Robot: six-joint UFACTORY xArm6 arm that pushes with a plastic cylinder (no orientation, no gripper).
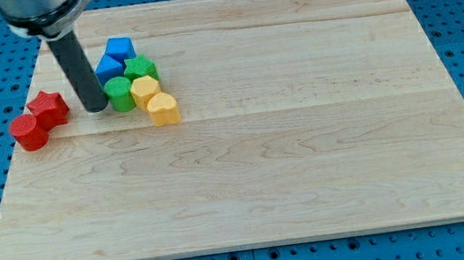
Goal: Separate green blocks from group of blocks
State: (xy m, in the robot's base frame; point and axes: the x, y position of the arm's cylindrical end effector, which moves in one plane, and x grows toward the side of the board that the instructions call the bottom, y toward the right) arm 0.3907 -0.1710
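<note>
The robot's job is to push the green blocks away from the other blocks. That job looks barely begun. The two green blocks sit in the bunch near the view's top left of the wooden board [304,139].

The arm has no claw to open or shut and holds nothing. It ends in a dark rod, and the rod's tip [96,108] rests on the board, just to the left of the bunch. It is right beside the green round block [119,94], maybe touching it, but it is hard to tell.

The other green block [141,68] sits a bit higher in the view and to the right. Its shape is bumpy, but it is hard to make out. It touches a blue block [107,68], and a second blue block [120,48] is just above that one. A yellow block [144,89] presses against both greens, and another yellow block [163,108] sits just below it.

So both greens are packed in with blue and yellow blocks. These may get dragged along when a green is pushed.

Two red blocks are off to the left: a red star block [48,108] and a red round block [29,133]. They touch each other and stay apart from the bunch.
</note>
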